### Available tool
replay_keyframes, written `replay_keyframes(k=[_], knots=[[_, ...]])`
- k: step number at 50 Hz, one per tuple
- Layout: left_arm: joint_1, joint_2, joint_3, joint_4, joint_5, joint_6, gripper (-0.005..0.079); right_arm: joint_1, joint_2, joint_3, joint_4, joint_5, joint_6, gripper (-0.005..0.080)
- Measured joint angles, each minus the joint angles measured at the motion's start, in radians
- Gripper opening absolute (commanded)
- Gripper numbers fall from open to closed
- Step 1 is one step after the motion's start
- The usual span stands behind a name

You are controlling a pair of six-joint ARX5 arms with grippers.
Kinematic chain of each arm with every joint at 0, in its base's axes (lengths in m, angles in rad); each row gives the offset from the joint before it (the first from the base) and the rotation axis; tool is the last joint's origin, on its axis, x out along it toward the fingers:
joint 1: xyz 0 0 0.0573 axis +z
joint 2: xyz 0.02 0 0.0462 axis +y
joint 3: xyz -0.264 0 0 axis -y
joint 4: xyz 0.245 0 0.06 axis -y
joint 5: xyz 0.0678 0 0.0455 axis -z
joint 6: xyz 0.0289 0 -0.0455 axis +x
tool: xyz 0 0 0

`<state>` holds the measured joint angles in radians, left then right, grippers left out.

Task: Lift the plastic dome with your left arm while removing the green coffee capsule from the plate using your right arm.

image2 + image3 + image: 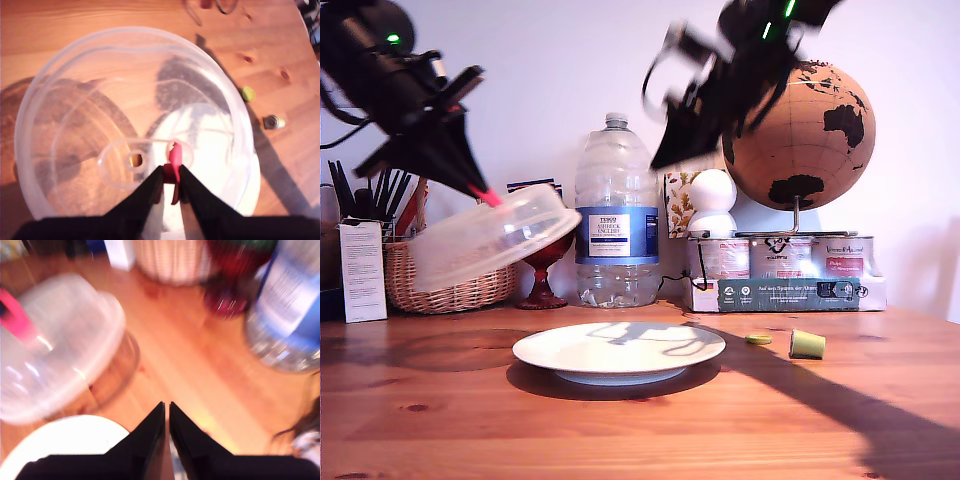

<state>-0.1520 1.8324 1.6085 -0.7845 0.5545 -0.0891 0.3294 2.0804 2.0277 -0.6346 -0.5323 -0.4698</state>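
Exterior view: my first gripper (480, 188) holds the plastic dome (495, 240) tilted in the air above the plate (618, 352); the green coffee capsule (807, 344) lies on the table (440, 420), toward the exterior view's right of the plate.

First wrist view: fingers (150, 192) clenched on the dome's pink tab (174, 157).

Second wrist view: my second gripper (166, 410) blurred, fingers nearly together, holding nothing.

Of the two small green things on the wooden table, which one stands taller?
The pale green cup-shaped capsule, farther toward the exterior view's right. The small yellow-green disc beside it lies flat and low.
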Motion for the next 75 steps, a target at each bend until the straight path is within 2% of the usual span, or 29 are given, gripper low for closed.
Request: replay_keyframes(k=[12,18,30,42,57,66,75], knots=[[-0.068,0.000,0.000,0.011,-0.002,0.000,-0.0022,-0.023,-0.135,-0.198,0.021,0.043,0.000,-0.0013],[-0.097,0.001,0.000,0.020,-0.002,0.000,-0.0022,-0.045,-0.217,-0.354,0.078,0.098,0.000,-0.0013],[-0.166,0.029,0.000,0.052,-0.012,0.000,-0.0022,-0.102,-0.443,-0.621,0.204,0.099,0.000,-0.0013],[-0.241,0.079,0.000,0.068,-0.090,-0.006,-0.0022,-0.127,-0.571,-0.710,0.216,0.023,-0.003,-0.0013],[-0.319,0.152,0.002,0.075,-0.165,-0.013,-0.0022,-0.181,-0.573,-0.752,0.193,-0.040,-0.028,-0.0013],[-0.357,0.169,0.006,0.078,-0.250,-0.016,-0.0022,-0.210,-0.573,-0.752,0.186,-0.081,-0.030,-0.0013],[-0.371,0.169,0.017,0.059,-0.259,-0.015,-0.0022,-0.217,-0.573,-0.752,0.186,-0.090,-0.037,-0.0013]])
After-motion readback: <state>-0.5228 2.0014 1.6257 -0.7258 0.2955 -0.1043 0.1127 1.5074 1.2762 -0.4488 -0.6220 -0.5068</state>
